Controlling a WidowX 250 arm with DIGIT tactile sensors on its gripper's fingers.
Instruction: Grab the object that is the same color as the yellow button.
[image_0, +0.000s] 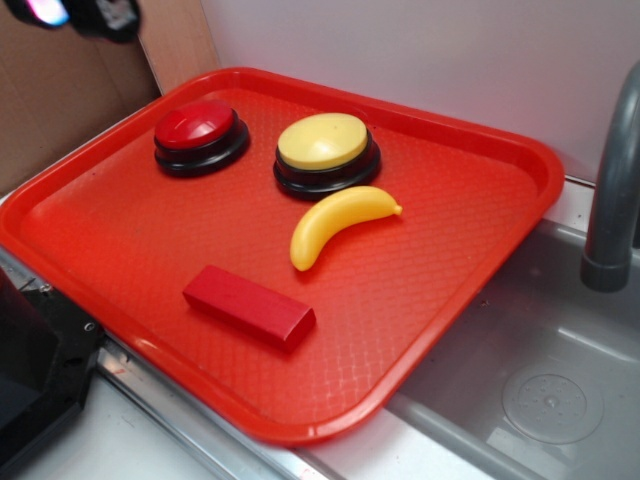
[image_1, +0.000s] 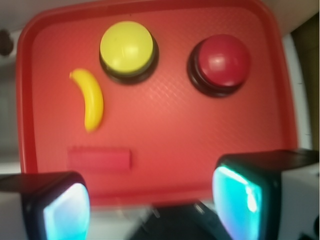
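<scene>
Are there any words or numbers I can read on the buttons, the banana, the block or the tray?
None: no words, numbers or signs can be read in either view.
yellow button: plain dome, no text.
red button: a faint line across its top, not a letter.
banana: plain.
red block: plain.
tray: only a criss-cross texture.
The wrist view is too blurred to show small print.

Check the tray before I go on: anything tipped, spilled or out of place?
Nothing stands out. The curved yellow plastic banana, red rectangular block, yellow domed button and red domed button all rest flat and apart on the red tray. The gripper is open, clear of them.
</scene>
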